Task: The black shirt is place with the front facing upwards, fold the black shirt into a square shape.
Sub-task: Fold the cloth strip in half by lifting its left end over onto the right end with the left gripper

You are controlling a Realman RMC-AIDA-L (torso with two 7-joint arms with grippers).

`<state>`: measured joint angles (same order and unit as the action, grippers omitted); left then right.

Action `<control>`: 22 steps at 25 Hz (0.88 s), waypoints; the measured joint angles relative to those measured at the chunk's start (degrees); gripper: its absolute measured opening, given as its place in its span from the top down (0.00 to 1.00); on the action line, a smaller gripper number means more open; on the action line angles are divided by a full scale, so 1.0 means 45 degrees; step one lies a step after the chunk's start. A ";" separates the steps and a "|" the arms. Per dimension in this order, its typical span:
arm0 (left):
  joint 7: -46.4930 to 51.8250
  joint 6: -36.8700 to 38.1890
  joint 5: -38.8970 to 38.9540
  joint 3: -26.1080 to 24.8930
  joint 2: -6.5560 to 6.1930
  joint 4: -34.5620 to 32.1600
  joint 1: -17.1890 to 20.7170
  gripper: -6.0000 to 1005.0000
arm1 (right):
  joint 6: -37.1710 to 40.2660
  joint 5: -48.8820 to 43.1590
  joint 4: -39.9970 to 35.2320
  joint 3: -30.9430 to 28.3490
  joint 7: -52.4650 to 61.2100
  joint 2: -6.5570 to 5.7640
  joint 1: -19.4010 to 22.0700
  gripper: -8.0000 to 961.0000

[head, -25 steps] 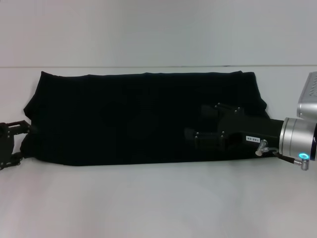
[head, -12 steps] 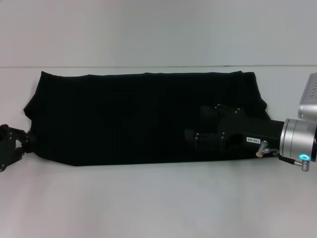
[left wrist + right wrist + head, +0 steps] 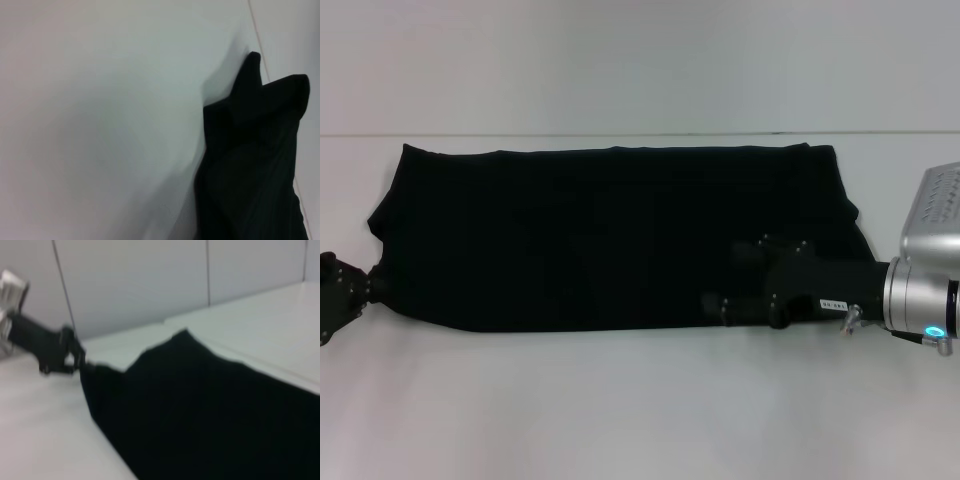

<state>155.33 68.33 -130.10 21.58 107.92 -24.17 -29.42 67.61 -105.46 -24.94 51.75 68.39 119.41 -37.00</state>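
Jaws unreadable: left gripper (image 3: 355, 288) at the black shirt (image 3: 610, 235) corner (right gripper (image 3: 725, 285) above it).

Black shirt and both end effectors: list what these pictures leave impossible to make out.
- Black shirt: no print or neck label shows in any view, so which side faces up is unknown.
- Left end effector: the head view's left edge cuts it off; the right wrist view shows it far and blurred.
- Right end effector: black against black cloth in the head view, so its outline merges with the shirt.
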 joint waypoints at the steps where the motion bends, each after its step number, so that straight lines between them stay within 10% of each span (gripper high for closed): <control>1: -0.0090 0.0017 0.0009 -0.0040 0.0001 0.0000 0.0005 0.94 | -0.0068 -0.0226 -0.0088 0.0036 0.0014 0.0001 0.0000 0.01; 16: -0.0742 0.0649 0.0645 -0.0945 -0.0225 -0.0972 0.0991 0.97 | -0.0253 -0.0585 -0.0352 -0.0844 0.0110 0.0055 0.0042 0.02; 22: -0.0777 0.1202 0.0579 -0.1647 -0.0895 -0.1203 0.1595 0.97 | -0.0127 -0.0585 -0.0356 -0.1064 0.0132 0.0049 0.0154 0.02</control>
<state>151.84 73.74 -127.49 14.17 103.89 -29.59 -22.24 67.04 -108.10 -26.55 46.96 68.99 119.63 -36.31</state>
